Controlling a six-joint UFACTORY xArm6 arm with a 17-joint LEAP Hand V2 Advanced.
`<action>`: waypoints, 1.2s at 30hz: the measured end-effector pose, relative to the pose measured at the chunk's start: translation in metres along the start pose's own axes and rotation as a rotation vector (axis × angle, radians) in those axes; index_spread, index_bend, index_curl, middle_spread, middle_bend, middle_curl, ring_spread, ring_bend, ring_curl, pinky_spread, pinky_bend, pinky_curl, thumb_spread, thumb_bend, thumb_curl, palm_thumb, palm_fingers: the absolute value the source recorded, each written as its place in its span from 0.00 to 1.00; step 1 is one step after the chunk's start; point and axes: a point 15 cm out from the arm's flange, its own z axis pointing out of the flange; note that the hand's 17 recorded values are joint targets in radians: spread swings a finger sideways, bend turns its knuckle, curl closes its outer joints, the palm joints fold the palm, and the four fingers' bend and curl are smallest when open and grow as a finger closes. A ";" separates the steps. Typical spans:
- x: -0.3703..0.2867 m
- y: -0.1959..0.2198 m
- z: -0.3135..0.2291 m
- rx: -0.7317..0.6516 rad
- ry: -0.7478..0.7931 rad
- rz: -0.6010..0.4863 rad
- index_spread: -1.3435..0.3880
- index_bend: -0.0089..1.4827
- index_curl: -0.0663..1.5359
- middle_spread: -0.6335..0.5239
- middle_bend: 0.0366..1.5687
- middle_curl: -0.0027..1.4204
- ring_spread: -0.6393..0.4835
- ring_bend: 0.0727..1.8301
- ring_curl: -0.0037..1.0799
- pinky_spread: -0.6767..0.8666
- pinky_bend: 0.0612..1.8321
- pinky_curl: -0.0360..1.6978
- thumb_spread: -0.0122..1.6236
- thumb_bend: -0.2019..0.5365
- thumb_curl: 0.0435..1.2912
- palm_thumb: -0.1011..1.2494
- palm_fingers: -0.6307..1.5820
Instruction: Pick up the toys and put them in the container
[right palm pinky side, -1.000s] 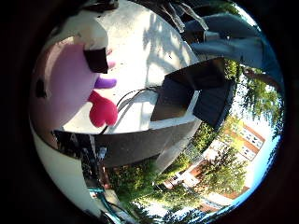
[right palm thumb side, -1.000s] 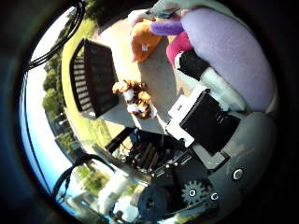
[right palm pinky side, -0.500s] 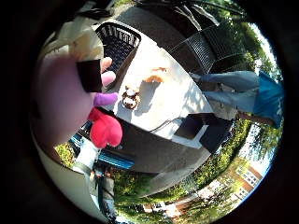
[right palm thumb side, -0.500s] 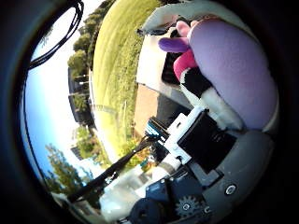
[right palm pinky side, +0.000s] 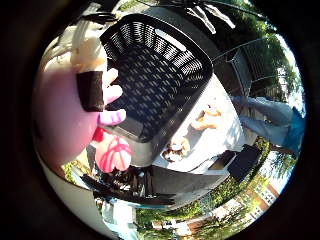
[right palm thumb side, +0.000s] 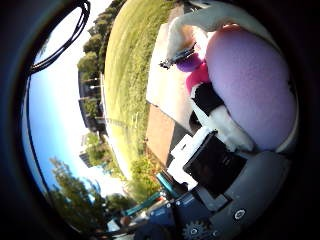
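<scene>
My hand (right palm thumb side: 215, 160) is shut on a pink plush toy (right palm pinky side: 62, 110) with a purple part (right palm pinky side: 112, 116) and a red part (right palm pinky side: 113, 153); a black fingertip (right palm pinky side: 92, 88) presses on it. In the right thumb side palm view the toy (right palm thumb side: 250, 80) fills the space by the palm. The black mesh container (right palm pinky side: 160, 70) lies close in front of the palm, open side towards it, on the white table (right palm pinky side: 222, 140). An orange toy (right palm pinky side: 207, 118) and a small striped toy (right palm pinky side: 178, 147) lie on the table beside the container.
A dark chair (right palm pinky side: 255, 60) stands beyond the table. A lawn (right palm thumb side: 125, 60) and trees (right palm thumb side: 95, 150) surround the table's edge (right palm thumb side: 165, 80). Buildings (right palm pinky side: 265, 185) stand in the distance.
The views have swung with the hand: the black container now fills the little finger side view, much closer than before. The pink toy stays held in the hand.
</scene>
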 end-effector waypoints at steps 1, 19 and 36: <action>0.005 -0.001 0.002 -0.003 0.001 0.006 0.23 0.48 0.55 0.40 0.63 0.68 0.56 0.71 0.75 0.57 0.73 0.57 0.74 0.23 0.50 0.70 0.46; 0.079 0.137 -0.155 0.025 -0.013 -0.058 0.49 0.10 0.27 0.59 0.07 0.26 0.84 0.22 0.33 0.76 0.43 0.33 0.68 0.23 0.39 0.69 0.24; 0.226 0.266 -0.084 -0.023 0.124 0.143 0.56 0.11 0.20 0.60 0.09 0.23 0.82 0.20 0.30 0.76 0.35 0.25 0.69 0.24 0.35 0.68 0.30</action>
